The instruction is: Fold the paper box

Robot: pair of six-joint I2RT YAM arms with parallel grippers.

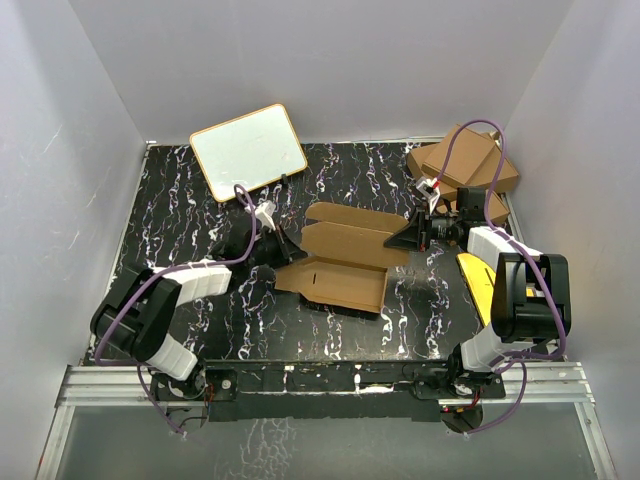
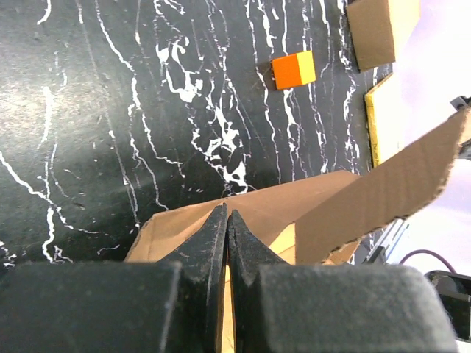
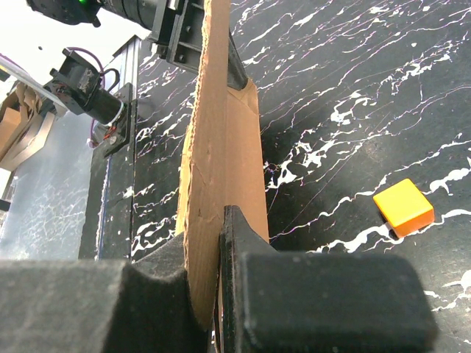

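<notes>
The black marbled worktop (image 1: pixel 200 200) carries a whiteboard (image 1: pixel 248 150) at eleven o'clock, brown cartons (image 1: pixel 465 165) at two, the paper box (image 1: pixel 340 265) centrally, and a yellow sheet (image 1: pixel 478 280) at three.

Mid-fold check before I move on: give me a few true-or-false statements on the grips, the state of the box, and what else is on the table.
1. Only the right gripper is shut on the paper box. True.
2. The paper box is folded into a closed carton. False: it is an open, partly folded box, with walls standing and the lid raised.
3. A small orange cube lies on the table, apart from the box. True.
4. The whiteboard lies at the near edge by the arm bases. False: it lies at the far left, near the back wall.
</notes>
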